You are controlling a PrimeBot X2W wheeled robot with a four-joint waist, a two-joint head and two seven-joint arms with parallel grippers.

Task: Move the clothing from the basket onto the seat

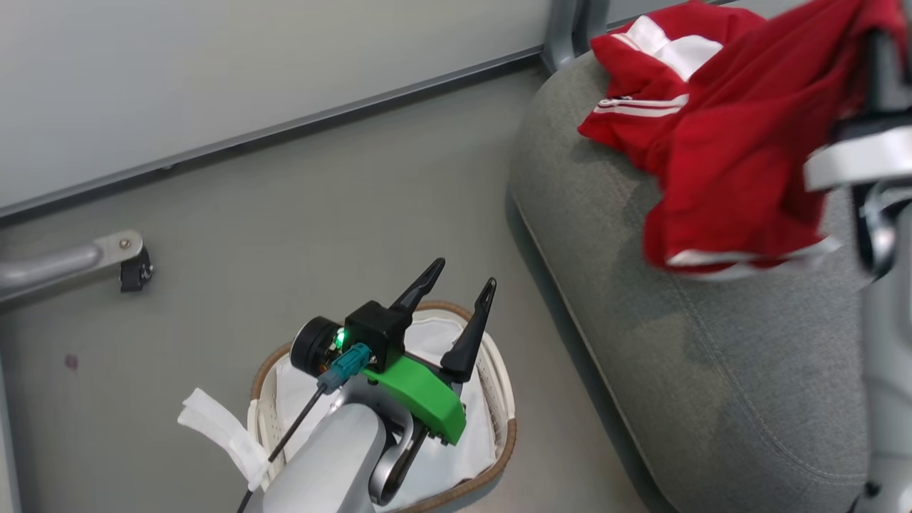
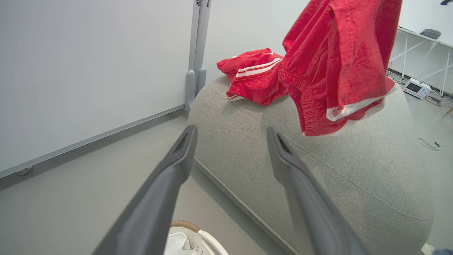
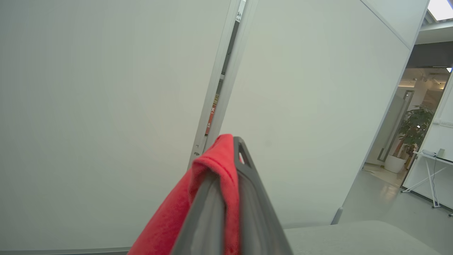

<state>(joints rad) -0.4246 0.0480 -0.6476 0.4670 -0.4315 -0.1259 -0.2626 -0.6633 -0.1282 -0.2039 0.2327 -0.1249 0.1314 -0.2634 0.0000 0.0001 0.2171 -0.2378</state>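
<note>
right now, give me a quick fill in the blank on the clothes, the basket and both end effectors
The right end effector is ____ on the hanging garment.
The left end effector hovers over the basket, jaws ____.
The second garment lies on the ____ seat.
Missing words: shut; open; grey.

Soft, even indoor light fills all three views, bright and diffuse. The hanging red fabric shorts with white trim [image 1: 741, 164] cast a faint, soft-edged shadow on the large grey upholstered sofa cushion [image 1: 712, 370], and their lower hem is smeared by motion blur in the head view. The dark fingers [image 2: 159, 198] of the left tool [image 2: 230, 130] look soft close to the lens. Both wrist views bend straight lines slightly near the edges, and a ceiling light [image 3: 440, 9] blows out one upper corner of the right wrist view.
</note>
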